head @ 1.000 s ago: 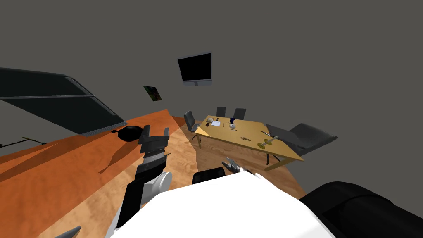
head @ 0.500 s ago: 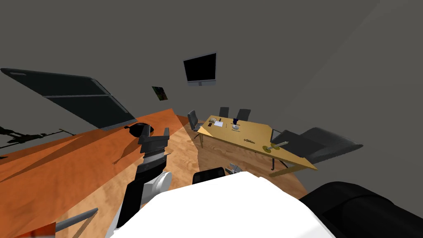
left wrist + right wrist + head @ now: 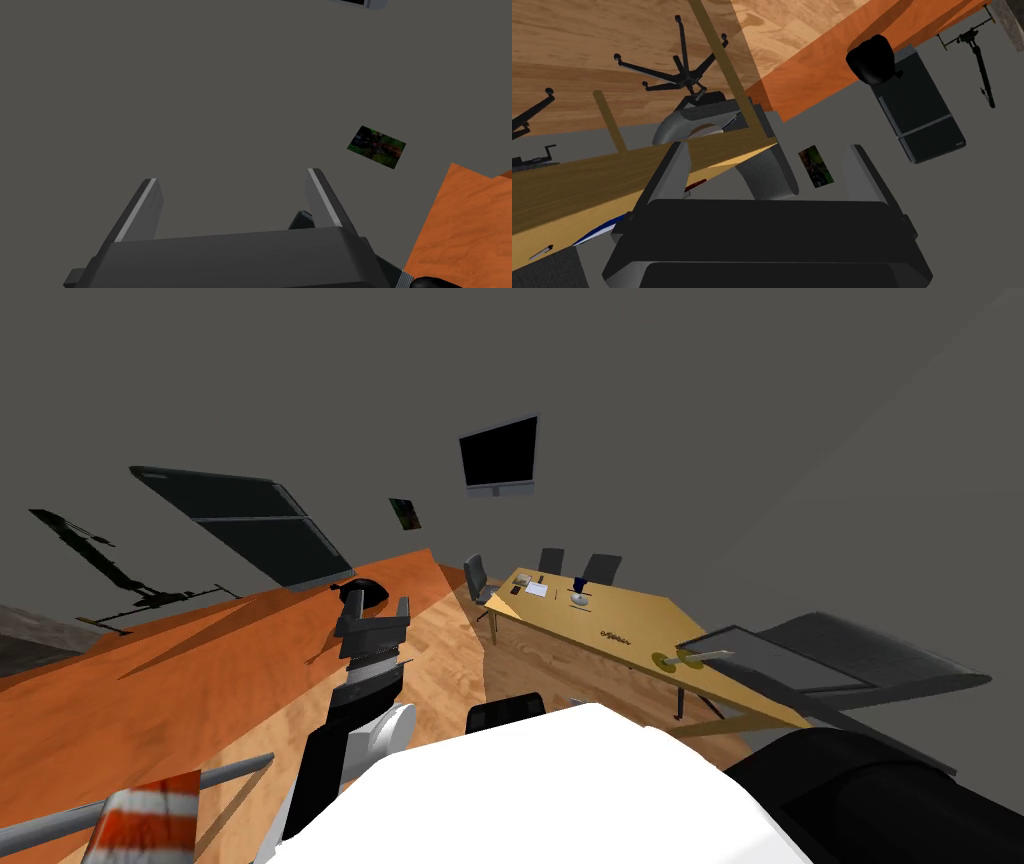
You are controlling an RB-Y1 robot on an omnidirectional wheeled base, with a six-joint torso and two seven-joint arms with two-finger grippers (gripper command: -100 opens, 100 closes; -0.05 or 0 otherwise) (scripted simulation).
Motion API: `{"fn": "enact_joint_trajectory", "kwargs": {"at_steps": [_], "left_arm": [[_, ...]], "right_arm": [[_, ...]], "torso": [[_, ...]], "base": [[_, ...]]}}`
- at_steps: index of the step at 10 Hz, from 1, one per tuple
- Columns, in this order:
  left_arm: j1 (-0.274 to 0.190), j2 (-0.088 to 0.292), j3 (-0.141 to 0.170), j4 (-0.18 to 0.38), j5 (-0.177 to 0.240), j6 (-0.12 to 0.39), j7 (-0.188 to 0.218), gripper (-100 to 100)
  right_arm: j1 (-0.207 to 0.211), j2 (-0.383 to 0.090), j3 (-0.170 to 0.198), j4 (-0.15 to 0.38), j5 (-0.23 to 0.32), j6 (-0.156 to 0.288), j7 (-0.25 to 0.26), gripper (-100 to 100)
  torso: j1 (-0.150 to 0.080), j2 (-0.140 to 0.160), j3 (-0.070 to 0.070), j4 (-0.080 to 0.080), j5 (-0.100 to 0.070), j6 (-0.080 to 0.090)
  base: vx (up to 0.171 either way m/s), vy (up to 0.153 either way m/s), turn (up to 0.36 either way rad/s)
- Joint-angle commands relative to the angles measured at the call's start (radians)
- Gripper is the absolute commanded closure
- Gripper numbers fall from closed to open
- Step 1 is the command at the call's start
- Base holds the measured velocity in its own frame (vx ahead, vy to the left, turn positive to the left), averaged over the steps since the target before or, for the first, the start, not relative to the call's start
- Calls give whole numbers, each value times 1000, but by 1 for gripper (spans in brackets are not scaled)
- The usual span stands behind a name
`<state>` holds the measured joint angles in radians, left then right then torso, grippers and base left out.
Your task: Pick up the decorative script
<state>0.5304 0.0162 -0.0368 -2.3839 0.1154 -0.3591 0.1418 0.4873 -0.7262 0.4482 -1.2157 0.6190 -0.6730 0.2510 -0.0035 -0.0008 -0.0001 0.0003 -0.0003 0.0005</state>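
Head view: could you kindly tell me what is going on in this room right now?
Nothing is being held yet. The robot stands on the wood floor, some way from the table, and the small dark script lies on the tabletop, untouched. The left gripper is raised out in front, open and empty. The right gripper is open and empty too, facing the table's edge.

The decorative script (image 3: 617, 636) on the table (image 3: 640, 610) is too small to read.
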Motion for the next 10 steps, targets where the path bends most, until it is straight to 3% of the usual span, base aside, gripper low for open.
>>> {"fn": "enact_joint_trajectory", "kwargs": {"at_steps": [1, 4, 5, 7, 8, 10], "left_arm": [[0, 0, 0, 0, 0, 0, 0, 0], [0, 0, 0, 0, 0, 0, 0, 0], [0, 0, 0, 0, 0, 0, 0, 0], [0, 0, 0, 0, 0, 0, 0, 0], [0, 0, 0, 0, 0, 0, 0, 0], [0, 0, 0, 0, 0, 0, 0, 0]], "right_arm": [[3, -29, 12, 43, 10, 13, -1, -100], [-6, -108, 52, 145, 45, 29, 17, -100], [-6, -108, 52, 133, 45, 29, 17, -100], [-6, -108, 52, 173, 45, 29, 17, -100], [-11, -146, 71, 199, 61, 38, 26, -100], [-11, -146, 71, 217, 61, 38, 26, -100]], "torso": [[0, 0, 0, 0, 0, 0], [-1, 0, 0, 0, 0, 1], [-1, -1, -1, 0, 0, 0], [0, 0, 0, 0, 0, 1], [1, 1, 0, 0, 0, 1], [-1, -1, 0, 0, -1, 1]], "base": [[21, -20, 132], [29, -28, 209], [32, -34, 147], [7, -9, -6], [16, -25, 270], [19, -28, 65]]}}
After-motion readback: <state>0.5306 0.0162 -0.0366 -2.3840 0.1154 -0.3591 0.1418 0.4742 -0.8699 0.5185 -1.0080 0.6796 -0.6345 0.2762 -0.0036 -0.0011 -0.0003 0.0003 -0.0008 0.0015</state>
